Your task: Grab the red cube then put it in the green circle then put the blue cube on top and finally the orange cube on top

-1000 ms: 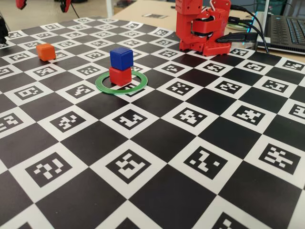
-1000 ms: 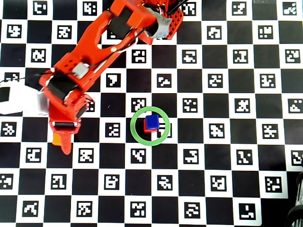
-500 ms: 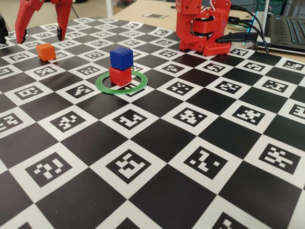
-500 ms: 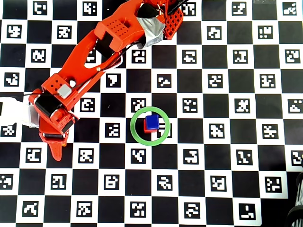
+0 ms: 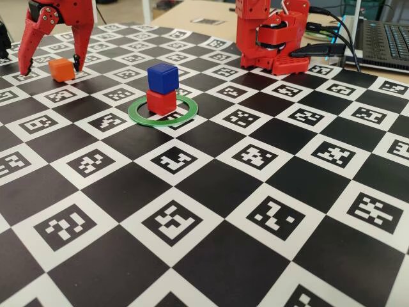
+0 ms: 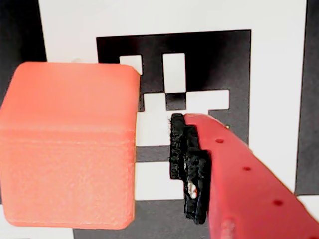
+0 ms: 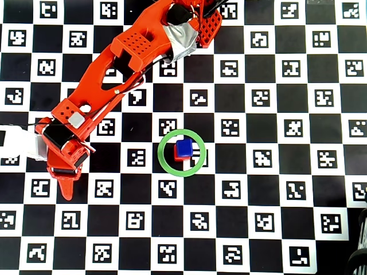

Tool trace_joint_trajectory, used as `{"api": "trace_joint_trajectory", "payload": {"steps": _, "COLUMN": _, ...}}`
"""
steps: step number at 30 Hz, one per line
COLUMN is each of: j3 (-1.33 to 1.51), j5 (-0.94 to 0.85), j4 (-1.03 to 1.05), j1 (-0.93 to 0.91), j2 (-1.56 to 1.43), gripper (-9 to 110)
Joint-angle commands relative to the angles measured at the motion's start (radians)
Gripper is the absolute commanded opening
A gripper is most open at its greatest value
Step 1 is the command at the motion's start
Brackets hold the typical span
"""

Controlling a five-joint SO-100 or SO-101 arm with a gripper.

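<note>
Since the earlier frames the arm has dropped lower at the far left of the fixed view, and the gripper (image 5: 50,65) now straddles the orange cube (image 5: 61,69) rather than hanging above it.

Progress: red cube (image 5: 161,101) sits inside the green circle (image 5: 162,110); blue cube (image 5: 162,78) rests on top of it, slightly rotated. Two of three placements look done. Left: grasp the orange cube, carry it over, set it on the blue one.

Fingers: spread wide, holding nothing. In the fixed view one tip stands at 9 o'clock of the orange cube, the other at 3 o'clock, both near the counter (image 5: 211,185). In the wrist view the orange cube (image 6: 67,144) fills the left side; one padded finger (image 6: 192,169) lies just beside it at 3 o'clock, a narrow gap between, not touching.

Overhead view: the arm hides the orange cube; the stack (image 7: 182,148) lies well apart, toward 3 o'clock of the gripper.
</note>
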State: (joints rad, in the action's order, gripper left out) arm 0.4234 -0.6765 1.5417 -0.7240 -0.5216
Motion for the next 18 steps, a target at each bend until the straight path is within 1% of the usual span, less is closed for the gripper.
{"api": "trace_joint_trajectory", "payload": {"steps": 1, "j3": -0.077, "j5": 0.011, "j4": -0.012, "j1": 0.003, "j2": -0.038, "gripper": 49}}
{"api": "trace_joint_trajectory", "payload": {"steps": 4, "j3": -0.077, "j5": 0.012, "j4": -0.012, "j1": 0.003, "j2": -0.031, "gripper": 47}}
{"api": "trace_joint_trajectory", "payload": {"steps": 6, "j3": -0.077, "j5": 0.011, "j4": -0.012, "j1": 0.003, "j2": -0.026, "gripper": 44}}
{"api": "trace_joint_trajectory", "payload": {"steps": 9, "j3": -0.077, "j5": 0.009, "j4": -0.014, "j1": 0.003, "j2": -0.023, "gripper": 37}}
{"api": "trace_joint_trajectory", "payload": {"steps": 12, "j3": -0.078, "j5": 0.011, "j4": -0.015, "j1": 0.003, "j2": -0.021, "gripper": 25}}
{"api": "trace_joint_trajectory", "payload": {"steps": 14, "j3": -0.078, "j5": 0.009, "j4": -0.015, "j1": 0.003, "j2": -0.021, "gripper": 20}}
{"api": "trace_joint_trajectory", "payload": {"steps": 18, "j3": -0.081, "j5": 0.005, "j4": -0.012, "j1": 0.003, "j2": -0.021, "gripper": 13}}
